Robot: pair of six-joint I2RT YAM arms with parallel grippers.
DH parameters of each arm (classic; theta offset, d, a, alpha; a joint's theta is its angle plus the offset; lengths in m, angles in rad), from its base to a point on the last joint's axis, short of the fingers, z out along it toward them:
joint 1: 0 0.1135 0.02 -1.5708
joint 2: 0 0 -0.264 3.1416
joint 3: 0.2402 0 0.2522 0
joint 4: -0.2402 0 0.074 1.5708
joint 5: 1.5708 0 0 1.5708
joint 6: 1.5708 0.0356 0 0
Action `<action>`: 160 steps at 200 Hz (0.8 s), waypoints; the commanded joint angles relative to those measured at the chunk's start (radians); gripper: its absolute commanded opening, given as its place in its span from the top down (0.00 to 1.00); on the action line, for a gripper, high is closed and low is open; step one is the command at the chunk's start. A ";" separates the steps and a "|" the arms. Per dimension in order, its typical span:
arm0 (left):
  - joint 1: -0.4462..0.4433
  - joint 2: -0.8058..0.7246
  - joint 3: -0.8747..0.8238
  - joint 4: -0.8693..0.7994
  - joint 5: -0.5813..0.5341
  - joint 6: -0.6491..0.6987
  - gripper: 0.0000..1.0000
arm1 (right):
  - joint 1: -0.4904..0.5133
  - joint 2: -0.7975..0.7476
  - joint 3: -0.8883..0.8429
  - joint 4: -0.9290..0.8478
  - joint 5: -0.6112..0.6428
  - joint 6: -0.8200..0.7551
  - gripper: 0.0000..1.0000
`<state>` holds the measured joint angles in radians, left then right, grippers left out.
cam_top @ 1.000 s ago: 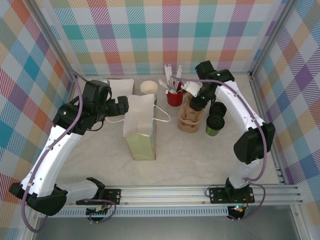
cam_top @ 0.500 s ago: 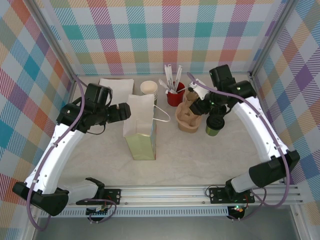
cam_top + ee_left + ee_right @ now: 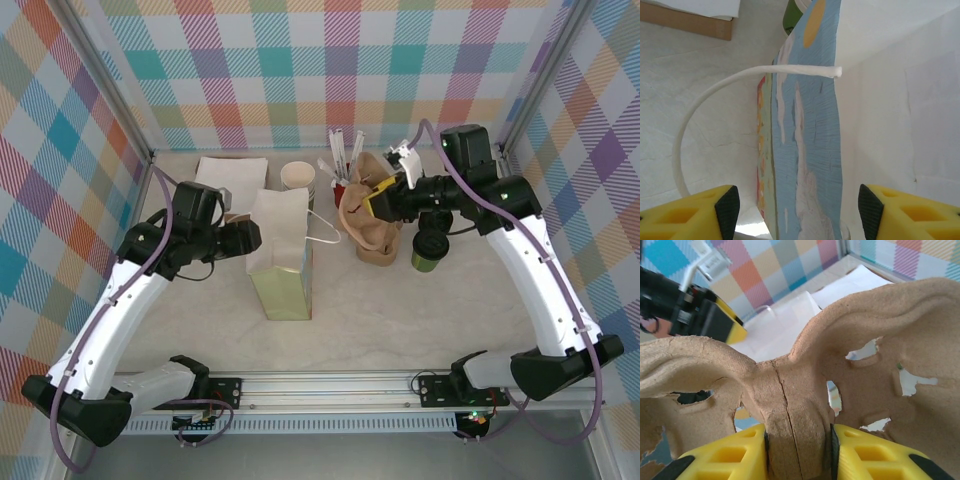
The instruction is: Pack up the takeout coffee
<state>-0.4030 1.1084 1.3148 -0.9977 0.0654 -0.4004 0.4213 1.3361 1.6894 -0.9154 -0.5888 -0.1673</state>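
Takeout coffee (image 3: 430, 250) (green paper cup, black lid): just right of brown pulp carrier (image 3: 368, 232).
Right pincer (image 3: 797, 450): clamps carrier; nearer.
Left pincer (image 3: 797, 210): part-open astride white paper bag (image 3: 805, 140).

We had the top camera high above and behind the arm bases, looking down on the whole bench (image 3: 400, 300). The left wrist camera looked out past the left gripper (image 3: 795, 210), very near the paper bag (image 3: 810, 125) wall that stood between its jaws. The right wrist camera sat just behind the right gripper (image 3: 797, 450), close up against the pulp cup carrier (image 3: 840, 355) ahead of it. All three views shared the bag; beyond the carrier, the right wrist view also caught the left gripper.
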 commanded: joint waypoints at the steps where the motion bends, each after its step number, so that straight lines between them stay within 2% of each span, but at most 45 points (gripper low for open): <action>1: 0.007 -0.007 -0.020 0.057 0.019 0.023 0.40 | 0.026 0.020 0.032 0.051 -0.073 0.086 0.66; 36: 0.007 -0.004 -0.030 0.067 0.005 0.074 0.56 | 0.056 0.033 0.024 0.126 -0.117 0.168 0.67; 61: 0.008 -0.012 -0.037 0.082 0.002 0.110 0.71 | 0.077 0.058 0.035 0.165 -0.154 0.206 0.67; 107: 0.008 -0.022 -0.042 0.140 0.058 0.175 0.96 | 0.129 0.144 0.106 0.190 -0.221 0.260 0.67; 122: 0.007 -0.024 -0.043 0.165 0.094 0.193 1.00 | 0.144 0.168 0.122 0.204 -0.241 0.275 0.67; 160: 0.008 -0.008 -0.030 0.229 0.201 0.221 1.00 | 0.148 0.191 0.119 0.254 -0.290 0.326 0.67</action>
<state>-0.4030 1.1076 1.2793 -0.8444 0.1699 -0.2188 0.5674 1.5215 1.7821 -0.7280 -0.8024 0.1085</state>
